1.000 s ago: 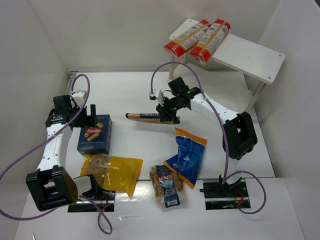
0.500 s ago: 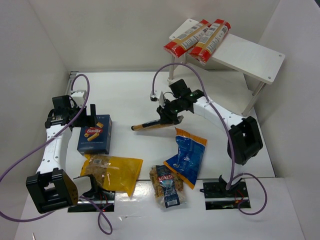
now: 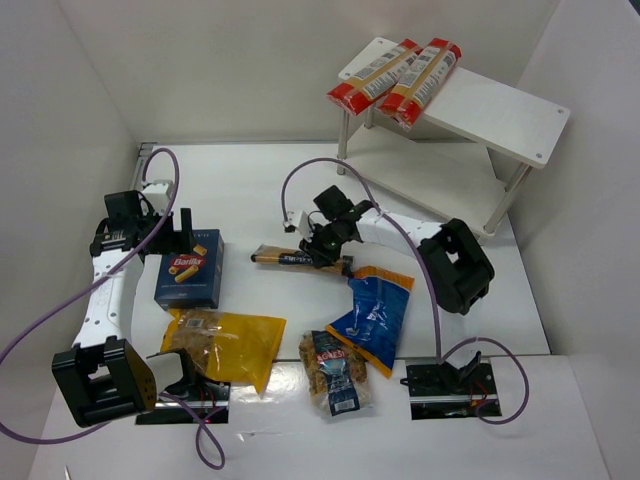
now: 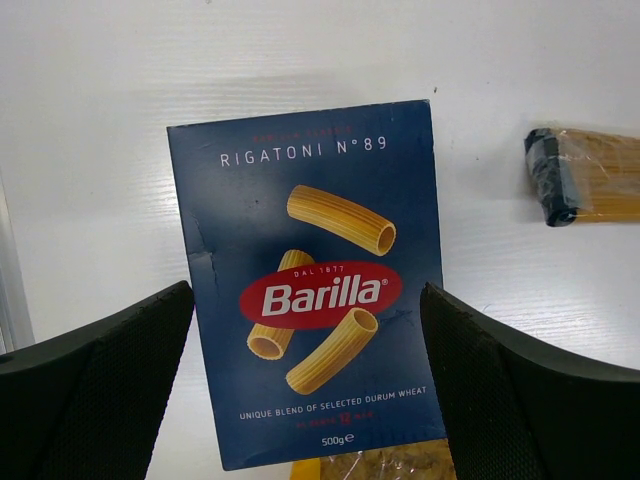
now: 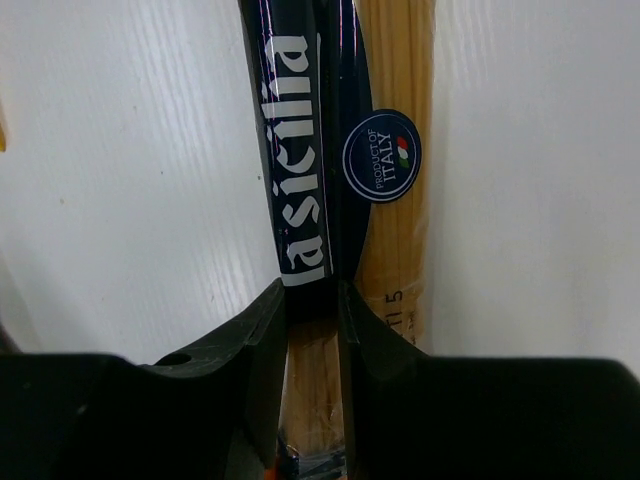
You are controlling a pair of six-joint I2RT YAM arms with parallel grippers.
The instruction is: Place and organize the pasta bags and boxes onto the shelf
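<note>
top view: my right gripper [image 3: 320,247] is clenched on the long pack [image 3: 278,258], mid-surface [image 3: 250,190]. two red-ended packs [image 3: 395,72] lie side by side on the shelf's [image 3: 490,110] top board.

left wrist: my left gripper [image 4: 305,300] hangs released over the barilla box [image 4: 310,220], which lies flat.

right wrist: both fingers [image 5: 265,340] pinch the long pack's navy band.
</note>
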